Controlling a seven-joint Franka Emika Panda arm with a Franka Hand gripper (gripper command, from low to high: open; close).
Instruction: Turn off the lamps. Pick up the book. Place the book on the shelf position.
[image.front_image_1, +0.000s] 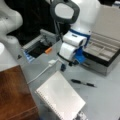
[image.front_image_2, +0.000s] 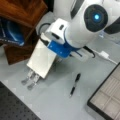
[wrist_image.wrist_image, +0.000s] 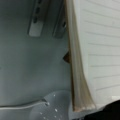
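Gripper (image.front_image_1: 63, 67) well above the table (image.front_image_1: 105, 87), just off the book's (image.front_image_1: 61, 97) far corner.
Jaw state: can't tell. Book flat beside the shelf position (image.front_image_1: 13, 95); no readable text.

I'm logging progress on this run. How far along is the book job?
The book lies flat on the grey table, not on the shelf position, so placing is undone. The gripper hovers beside the book's far edge, holding nothing visible. The lamp looks lit.
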